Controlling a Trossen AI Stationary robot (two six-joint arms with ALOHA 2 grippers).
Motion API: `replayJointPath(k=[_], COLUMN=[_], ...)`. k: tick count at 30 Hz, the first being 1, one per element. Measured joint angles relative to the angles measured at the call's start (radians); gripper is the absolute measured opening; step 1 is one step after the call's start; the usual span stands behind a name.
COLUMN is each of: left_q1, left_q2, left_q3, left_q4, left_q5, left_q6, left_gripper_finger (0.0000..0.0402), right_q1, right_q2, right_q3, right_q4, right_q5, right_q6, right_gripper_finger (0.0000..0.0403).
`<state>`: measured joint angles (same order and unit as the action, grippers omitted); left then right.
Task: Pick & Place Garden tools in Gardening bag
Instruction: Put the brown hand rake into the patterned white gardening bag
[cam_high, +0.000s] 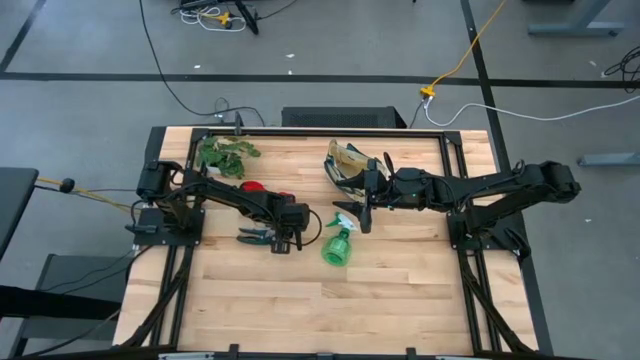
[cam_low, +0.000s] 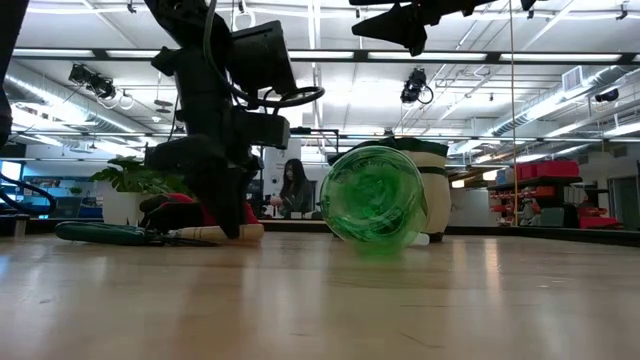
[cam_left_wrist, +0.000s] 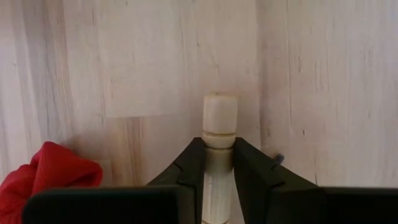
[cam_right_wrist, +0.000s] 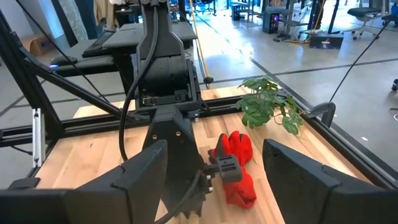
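My left gripper (cam_high: 288, 238) points down at the table's middle and is shut on the hand rake's wooden handle (cam_left_wrist: 220, 118). The red gloves (cam_high: 262, 190) lie just beyond it, and the dark-handled pruning shears (cam_high: 255, 237) lie to its left. The green spray bottle (cam_high: 338, 246) lies on its side to its right. The olive-and-tan bag (cam_high: 348, 165) stands at the far middle. My right gripper (cam_high: 362, 198) (cam_low: 410, 25) hangs open and empty, high above the table between bag and bottle. My left gripper pinches the rake's wooden handle (cam_left_wrist: 219, 152) between its two fingers, a little back from the handle's rounded free end. The fingers come from above, pointing down, and lie across the handle. The handle seems to lie on the table (cam_low: 228, 233).
A leafy green sprig (cam_high: 226, 155) lies at the far left of the table. The near half of the wooden table (cam_high: 330, 310) holds nothing. A person (cam_low: 295, 188) sits in the room beyond the table.
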<state>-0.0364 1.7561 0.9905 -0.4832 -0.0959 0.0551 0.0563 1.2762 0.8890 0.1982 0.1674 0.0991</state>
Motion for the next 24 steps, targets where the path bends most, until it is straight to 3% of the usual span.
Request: replayJointPath(k=[13,24], left_q1=[0.000,0.000], left_q2=[-0.096,-0.290], left_q3=[0.000,0.000], left_q4=[-0.020,-0.013], left_q5=[0.000,-0.005], left_q6=[-0.027,-0.053], left_gripper_finger=[0.0066,0.0066], right_q1=[0.000,-0.003], right_q2=[0.000,0.000], right_q3=[0.000,0.000], right_q4=[0.000,0.000], right_q5=[0.036,0.087], right_q6=[-0.005,-0.013], right_gripper_finger=[0.0263,0.0263])
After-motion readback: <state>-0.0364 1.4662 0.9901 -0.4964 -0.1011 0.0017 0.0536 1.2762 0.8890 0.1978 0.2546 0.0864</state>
